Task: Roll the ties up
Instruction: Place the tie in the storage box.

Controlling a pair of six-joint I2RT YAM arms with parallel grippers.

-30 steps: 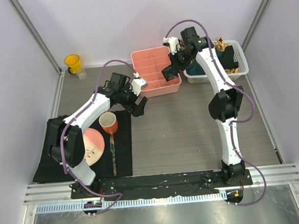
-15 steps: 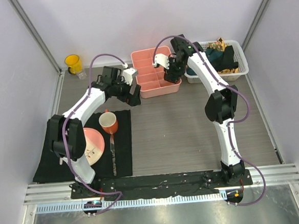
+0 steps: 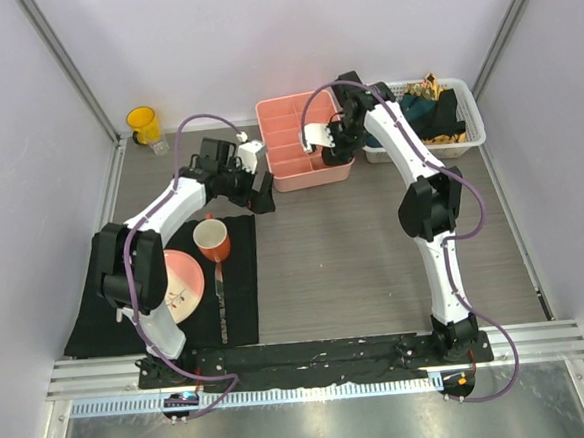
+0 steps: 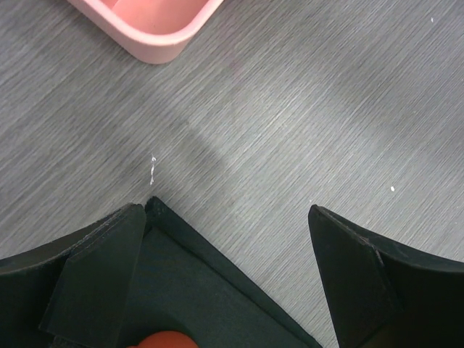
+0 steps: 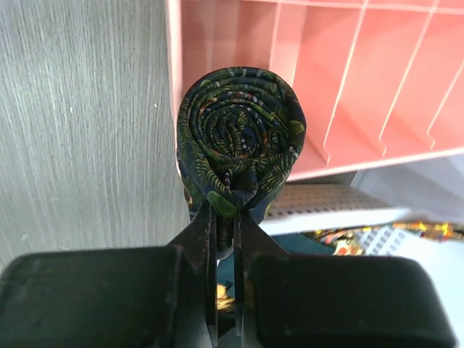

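Note:
My right gripper (image 5: 225, 206) is shut on a rolled dark tie with a small green and multicoloured pattern (image 5: 241, 130). It holds the roll above the near right corner of the pink divided tray (image 5: 348, 65); in the top view the gripper (image 3: 335, 148) is over that tray (image 3: 287, 114). More ties, teal, black and gold-brown (image 3: 433, 109), lie heaped in the white basket (image 3: 472, 136). My left gripper (image 4: 225, 246) is open and empty, low over the far corner of the black placemat (image 4: 210, 290); it also shows in the top view (image 3: 260, 186).
An orange cup (image 3: 211, 241), a pink plate (image 3: 181, 284) and a utensil (image 3: 220, 294) sit on the placemat (image 3: 109, 322). A yellow mug (image 3: 143, 123) stands at the far left corner. The pink tray's corner (image 4: 156, 36) is just beyond my left gripper.
My right gripper has moved down a little over the pink tray's near right corner with the rolled tie. My left gripper has moved slightly toward the far side.

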